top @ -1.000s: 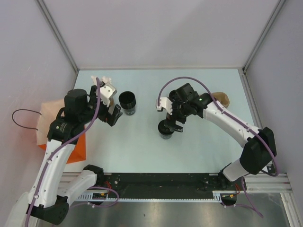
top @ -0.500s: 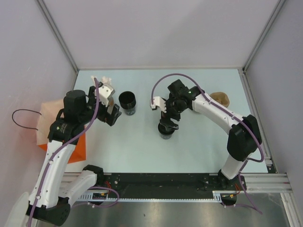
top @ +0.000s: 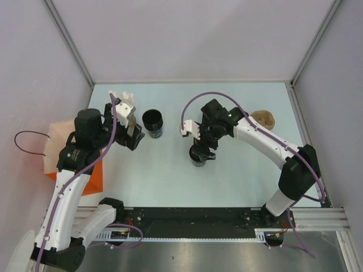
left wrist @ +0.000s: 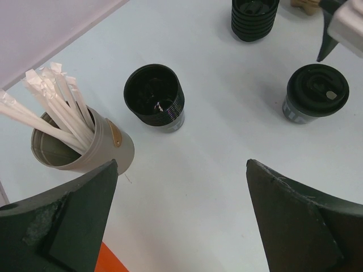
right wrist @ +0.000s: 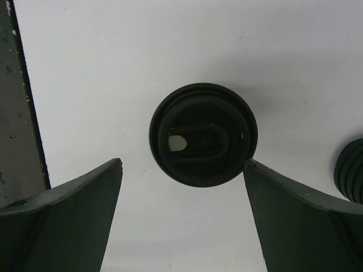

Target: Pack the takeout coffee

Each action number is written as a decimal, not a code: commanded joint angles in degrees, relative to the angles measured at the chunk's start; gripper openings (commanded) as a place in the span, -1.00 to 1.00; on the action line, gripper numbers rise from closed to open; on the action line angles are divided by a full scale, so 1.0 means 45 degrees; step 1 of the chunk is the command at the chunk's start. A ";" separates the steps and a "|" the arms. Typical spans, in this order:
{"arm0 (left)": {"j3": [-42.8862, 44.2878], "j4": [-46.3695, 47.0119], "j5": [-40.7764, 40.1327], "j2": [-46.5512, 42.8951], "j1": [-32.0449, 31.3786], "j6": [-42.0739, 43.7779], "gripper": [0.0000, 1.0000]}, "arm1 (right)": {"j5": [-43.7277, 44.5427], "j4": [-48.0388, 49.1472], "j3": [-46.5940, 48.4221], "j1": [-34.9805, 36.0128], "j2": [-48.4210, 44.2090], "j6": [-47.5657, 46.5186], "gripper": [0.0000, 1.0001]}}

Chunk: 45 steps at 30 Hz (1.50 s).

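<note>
From above, my left claw [top: 135, 135] hangs over the left side of the table [top: 170, 181], jaws spread wide and holding nothing; it is just beside the open black cup [top: 152, 122] and the grey cup of straws [top: 123, 103]; my right claw [top: 201, 152] is down over the lidded coffee [top: 198, 159], which stands upright near the middle of the table; an orange and tan paper bag [top: 62, 153] sits off the left edge.

From my left wrist, the left claw [left wrist: 181, 170] gapes with bare table between its tips; the straw cup [left wrist: 91, 148] is just ahead on the left and the open cup [left wrist: 154, 97] is beside it; the lidded coffee [left wrist: 316, 93] stands well off to the right; a stack of ribbed black cups [left wrist: 255, 18] is beyond.

From my right wrist, the right claw [right wrist: 182, 163] is wide open; the coffee's lid [right wrist: 203, 134] lies between and just past my fingertips [right wrist: 108, 175]; I see no grip on it.
</note>
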 commanded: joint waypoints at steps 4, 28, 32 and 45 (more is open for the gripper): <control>-0.0144 0.0480 0.0352 -0.0296 0.0290 -0.0342 0.99 | 0.0556 0.0130 -0.0276 0.0395 -0.0916 0.0570 0.61; -0.0183 0.0558 0.0801 -0.0355 0.0701 -0.0499 0.99 | 0.1904 0.1771 -0.1370 0.1371 -0.0624 0.0845 0.10; -0.0183 0.0539 0.0820 -0.0316 0.0740 -0.0518 0.99 | 0.1923 0.1401 -0.1409 0.1507 -0.0604 0.0708 0.09; -0.0222 0.0558 0.1016 -0.0335 0.0838 -0.0558 1.00 | 0.2800 0.1712 -0.1624 0.1840 -0.0253 0.0630 -0.21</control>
